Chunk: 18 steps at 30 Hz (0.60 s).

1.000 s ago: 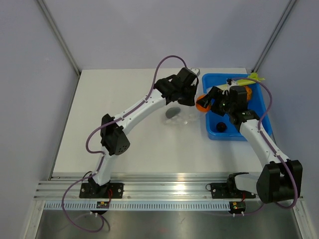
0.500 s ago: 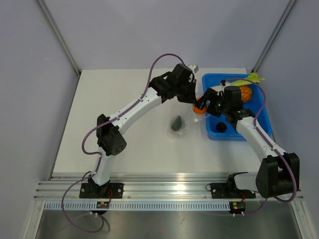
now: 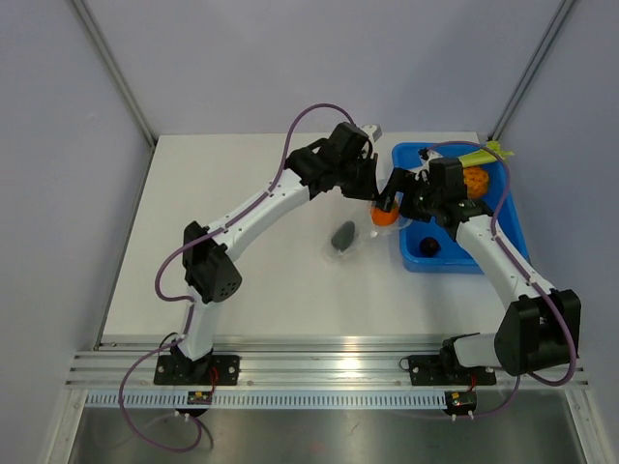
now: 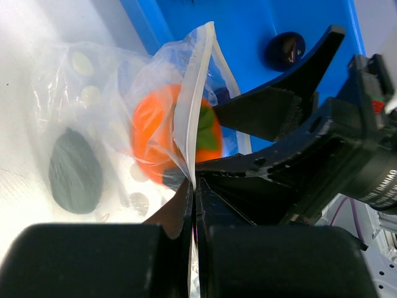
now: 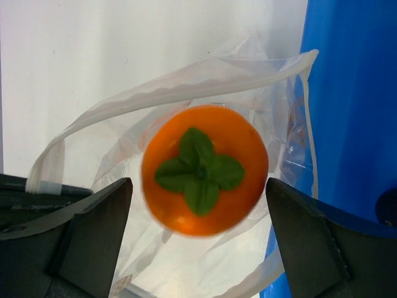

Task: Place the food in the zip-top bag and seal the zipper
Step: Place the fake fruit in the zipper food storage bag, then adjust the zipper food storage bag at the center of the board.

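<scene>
The clear zip-top bag (image 3: 345,238) lies on the white table left of the blue bin, with a dark grey piece (image 4: 74,171) inside. My left gripper (image 4: 193,186) is shut on the bag's mouth edge and holds it up; the zipper strip (image 4: 200,81) runs up from the jaws. My right gripper (image 5: 198,183) is open over the open mouth (image 5: 186,84). A small orange piece with green leaves (image 5: 205,167) sits between its fingers, touching neither, and shows through the bag wall in the left wrist view (image 4: 162,133). The pineapple-like fruit (image 3: 475,180) and a dark round piece (image 3: 428,247) are in the bin.
The blue bin (image 3: 506,227) stands at the table's right side, right beside the bag and under my right arm. The two grippers (image 3: 379,190) are nearly touching at the bin's left wall. The table's back edge and the frame posts lie beyond.
My right gripper moved slightly at the bag's mouth, and opened a little wider. My left gripper rose slightly with the bag edge; the bag slid toward the front.
</scene>
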Motion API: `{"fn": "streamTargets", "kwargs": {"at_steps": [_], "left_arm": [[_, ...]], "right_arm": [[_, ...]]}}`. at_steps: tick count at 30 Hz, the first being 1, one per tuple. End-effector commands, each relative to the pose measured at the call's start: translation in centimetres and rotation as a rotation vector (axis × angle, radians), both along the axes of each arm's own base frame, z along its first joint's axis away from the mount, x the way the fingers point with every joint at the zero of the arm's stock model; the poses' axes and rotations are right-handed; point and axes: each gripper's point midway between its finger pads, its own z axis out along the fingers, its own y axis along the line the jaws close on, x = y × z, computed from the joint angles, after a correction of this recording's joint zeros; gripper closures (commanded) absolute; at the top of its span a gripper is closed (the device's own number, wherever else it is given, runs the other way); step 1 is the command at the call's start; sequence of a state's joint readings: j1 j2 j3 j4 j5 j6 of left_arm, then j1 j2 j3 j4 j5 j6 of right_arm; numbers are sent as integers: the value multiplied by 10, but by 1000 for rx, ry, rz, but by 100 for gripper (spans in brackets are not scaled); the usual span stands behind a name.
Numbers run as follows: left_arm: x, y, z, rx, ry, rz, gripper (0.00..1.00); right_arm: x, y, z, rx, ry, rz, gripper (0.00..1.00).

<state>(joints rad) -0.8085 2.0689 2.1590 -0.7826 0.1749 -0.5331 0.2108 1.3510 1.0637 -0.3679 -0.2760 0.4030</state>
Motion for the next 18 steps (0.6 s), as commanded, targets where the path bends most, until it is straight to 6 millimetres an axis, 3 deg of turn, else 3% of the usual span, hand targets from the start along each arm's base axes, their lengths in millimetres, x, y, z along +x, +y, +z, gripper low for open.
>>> {"fn": "streamTargets", "kwargs": {"at_steps": [1, 8, 10, 11, 12, 15, 18], "left_arm": [[-3, -1, 41, -99, -55, -20, 100], [-3, 2, 38, -93, -51, -18, 100], [-2, 3, 38, -91, -54, -12, 100], [-2, 5, 40, -93, -56, -9, 100], [-2, 5, 40, -94, -58, -11, 100], [-2, 8, 38, -91, -56, -6, 100], [-2, 9, 40, -93, -60, -4, 100]], "right_arm": [[3, -3, 45, -33, -114, 3, 4], [0, -11, 69, -49, -164, -30, 3], [-1, -18, 72, -58, -176, -71, 8], [-1, -20, 72, -58, -181, -91, 22], [-2, -24, 72, -62, -183, -113, 27], [-4, -35, 54, -96, -135, -176, 35], [-5, -36, 37, -110, -79, -182, 26]]}}
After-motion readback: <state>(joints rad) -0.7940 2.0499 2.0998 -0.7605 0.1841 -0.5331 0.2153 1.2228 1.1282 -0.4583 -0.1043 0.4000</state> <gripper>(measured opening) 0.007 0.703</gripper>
